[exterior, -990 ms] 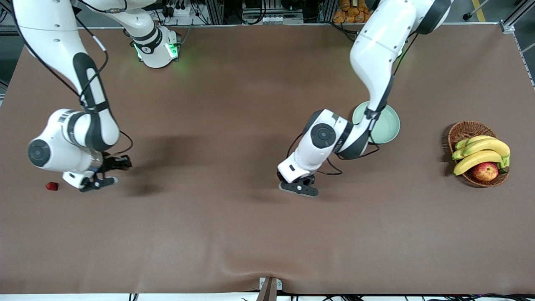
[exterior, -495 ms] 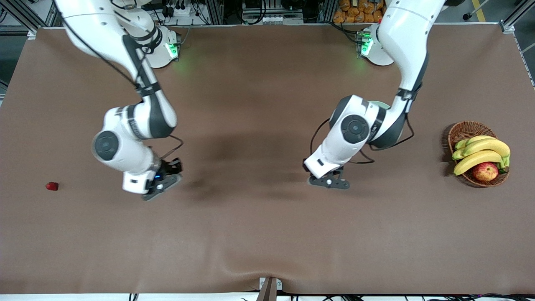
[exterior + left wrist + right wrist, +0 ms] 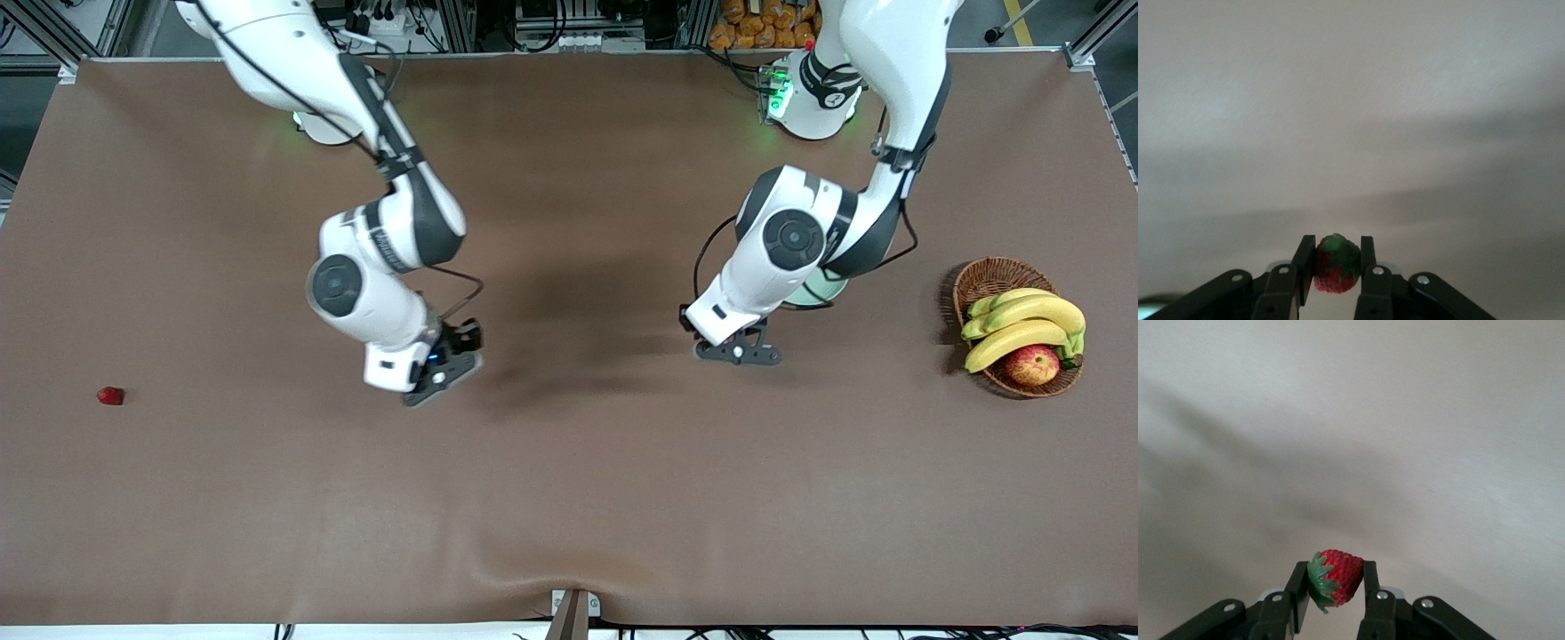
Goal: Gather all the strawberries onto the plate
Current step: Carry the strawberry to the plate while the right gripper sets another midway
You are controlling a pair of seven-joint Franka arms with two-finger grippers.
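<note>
A red strawberry (image 3: 1333,277) with a green cap is pinched between the fingers of my left gripper (image 3: 738,349), which hangs over the table just beside the plate. Only a sliver of the mint-green plate (image 3: 816,293) shows under the left arm. My right gripper (image 3: 442,369) is shut on a second strawberry (image 3: 1338,577) above the middle of the table. A third strawberry (image 3: 110,396) lies alone on the brown cloth at the right arm's end of the table.
A wicker basket (image 3: 978,277) holding bananas (image 3: 1022,324) and an apple (image 3: 1032,364) stands at the left arm's end, past the plate. The table's front edge has a small bracket (image 3: 573,609) at mid width.
Both arms have swung toward the left arm's end of the table with their berries. The right gripper left the lone strawberry's side; the left arm now covers most of the plate.
</note>
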